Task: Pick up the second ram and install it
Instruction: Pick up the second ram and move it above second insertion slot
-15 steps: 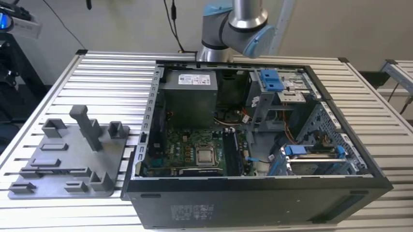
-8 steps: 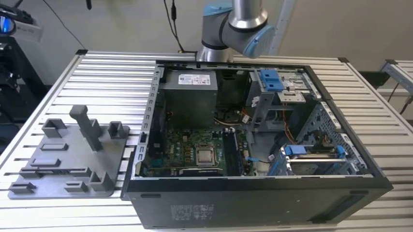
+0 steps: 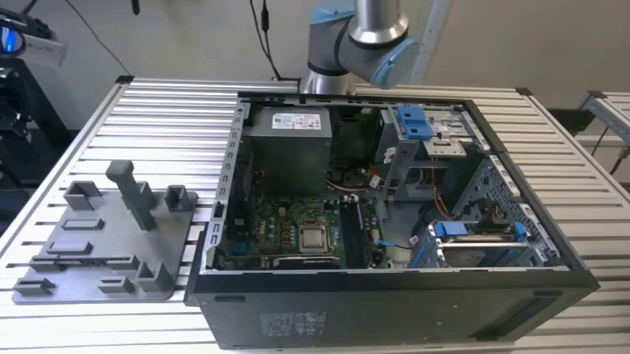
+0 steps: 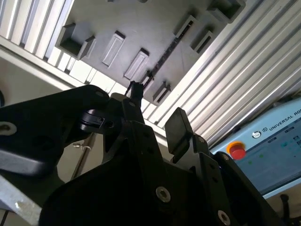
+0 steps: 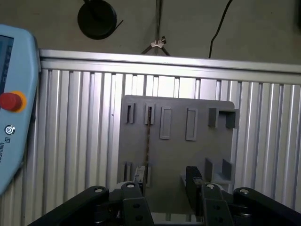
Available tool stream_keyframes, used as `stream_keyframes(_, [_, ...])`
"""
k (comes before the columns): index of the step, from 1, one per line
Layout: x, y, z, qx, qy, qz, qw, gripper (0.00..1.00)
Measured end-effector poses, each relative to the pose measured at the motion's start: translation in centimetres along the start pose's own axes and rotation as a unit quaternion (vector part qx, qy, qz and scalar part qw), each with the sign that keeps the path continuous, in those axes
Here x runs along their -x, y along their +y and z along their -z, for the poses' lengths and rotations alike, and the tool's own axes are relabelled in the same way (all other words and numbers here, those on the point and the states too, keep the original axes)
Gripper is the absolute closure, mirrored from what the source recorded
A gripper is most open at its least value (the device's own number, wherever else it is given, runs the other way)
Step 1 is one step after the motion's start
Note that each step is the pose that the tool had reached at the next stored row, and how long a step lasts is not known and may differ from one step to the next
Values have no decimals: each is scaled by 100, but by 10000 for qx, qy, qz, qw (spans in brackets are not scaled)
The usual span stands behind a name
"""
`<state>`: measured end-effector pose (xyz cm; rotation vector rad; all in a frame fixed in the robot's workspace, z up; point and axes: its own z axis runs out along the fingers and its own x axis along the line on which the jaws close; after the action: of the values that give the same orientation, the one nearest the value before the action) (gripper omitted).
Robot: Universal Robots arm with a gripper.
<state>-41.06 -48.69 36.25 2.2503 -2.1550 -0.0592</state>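
First wrist view: gripper (image 5: pixel 164 178) nr ram (image 5: pixel 148 136)

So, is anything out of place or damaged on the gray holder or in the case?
Nothing stands out. The gray holder lies flat on the table, the second ram stands straight on edge in it, and the open gripper holds nothing. The case looks undamaged.

You're probably in a robotics lab: slotted aluminium desk (image 3: pixel 167 118), opened computer case (image 3: pixel 394 299), teach pendant (image 5: pixel 14 117) alongside.
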Motion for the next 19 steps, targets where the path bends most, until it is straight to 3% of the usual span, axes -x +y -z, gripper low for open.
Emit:
stream_keyframes(14, [0, -2, -39, 0, 9, 0, 10000, 52])
stream_keyframes(19, [-1, -4, -96, 0, 9, 0, 10000, 52])
